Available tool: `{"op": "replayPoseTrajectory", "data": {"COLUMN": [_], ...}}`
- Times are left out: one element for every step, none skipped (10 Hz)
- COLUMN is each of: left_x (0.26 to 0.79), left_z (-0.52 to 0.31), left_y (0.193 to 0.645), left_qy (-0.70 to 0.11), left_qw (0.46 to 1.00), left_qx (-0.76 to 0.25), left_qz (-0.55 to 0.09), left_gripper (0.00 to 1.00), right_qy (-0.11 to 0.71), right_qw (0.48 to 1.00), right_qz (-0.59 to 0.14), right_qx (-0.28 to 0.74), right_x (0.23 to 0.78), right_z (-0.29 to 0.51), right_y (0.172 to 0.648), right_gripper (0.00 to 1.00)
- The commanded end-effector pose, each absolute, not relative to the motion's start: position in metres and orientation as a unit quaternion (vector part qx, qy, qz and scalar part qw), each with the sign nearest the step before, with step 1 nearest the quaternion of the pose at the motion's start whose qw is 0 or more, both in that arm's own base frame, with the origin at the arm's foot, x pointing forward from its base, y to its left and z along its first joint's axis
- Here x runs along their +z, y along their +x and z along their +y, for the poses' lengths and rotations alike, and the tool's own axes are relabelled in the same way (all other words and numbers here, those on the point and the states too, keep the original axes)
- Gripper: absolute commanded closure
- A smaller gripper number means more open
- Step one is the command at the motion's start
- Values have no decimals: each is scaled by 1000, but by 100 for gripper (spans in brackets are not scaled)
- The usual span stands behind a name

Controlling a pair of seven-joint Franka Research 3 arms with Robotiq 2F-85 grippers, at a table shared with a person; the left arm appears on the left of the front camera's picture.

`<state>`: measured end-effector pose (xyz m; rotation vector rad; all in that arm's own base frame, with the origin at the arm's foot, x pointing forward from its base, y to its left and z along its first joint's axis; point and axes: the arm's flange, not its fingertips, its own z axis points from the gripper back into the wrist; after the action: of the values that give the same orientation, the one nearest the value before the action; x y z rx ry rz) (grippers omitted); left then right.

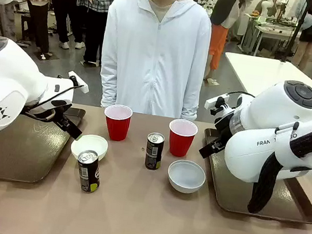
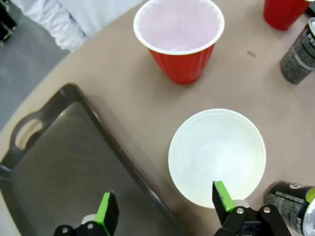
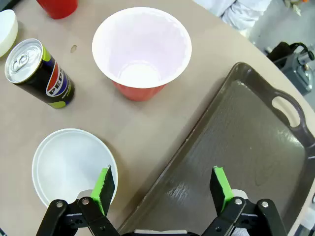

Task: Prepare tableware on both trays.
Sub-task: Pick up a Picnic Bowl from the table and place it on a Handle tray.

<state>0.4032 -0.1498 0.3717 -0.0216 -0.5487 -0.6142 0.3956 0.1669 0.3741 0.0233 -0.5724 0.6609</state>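
Left claw (image 2: 164, 197), agape, just beside cream-white bowl (image 2: 216, 155)

Free for me: bare floors of left tray (image 1: 17, 153), right tray (image 1: 298, 204); table (image 1: 141, 225) near edge. Blocking mid-table: left cup (image 1: 117, 123), right cup (image 1: 181, 138), near can (image 1: 88, 171), middle can (image 1: 153, 150), cream bowl (image 1: 89, 145), grey bowl (image 1: 186, 175); gaps narrow.

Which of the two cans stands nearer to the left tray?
The can beside the cream-white bowl; the other can stands mid-table, near the right red cup.
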Motion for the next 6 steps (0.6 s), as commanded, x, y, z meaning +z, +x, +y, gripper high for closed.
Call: {"op": "replayPoseTrajectory", "data": {"left_x": [372, 372, 372, 372, 372, 372], "left_z": [-150, -150, -150, -150, -150, -150], "left_y": [403, 403, 403, 403, 403, 403], "left_qy": [-10, -10, -10, -10, -10, -10], "left_qw": [916, 916, 916, 916, 916, 916], "left_qx": [-299, -299, -299, -299, -299, -299], "left_qz": [-267, -267, -267, -267, -267, -267], "left_gripper": [0, 0, 0, 0, 0, 0], "right_qy": [11, 11, 11, 11, 11, 11], "right_qw": [906, 906, 906, 906, 906, 906], "right_qz": [-277, -277, -277, -277, -277, -277], "right_qx": [320, 320, 320, 320, 320, 320], "right_x": [374, 374, 374, 374, 374, 374], "right_z": [167, 167, 167, 167, 167, 167], "right_y": [396, 396, 396, 396, 396, 396], "right_gripper": [0, 0, 0, 0, 0, 0]}}
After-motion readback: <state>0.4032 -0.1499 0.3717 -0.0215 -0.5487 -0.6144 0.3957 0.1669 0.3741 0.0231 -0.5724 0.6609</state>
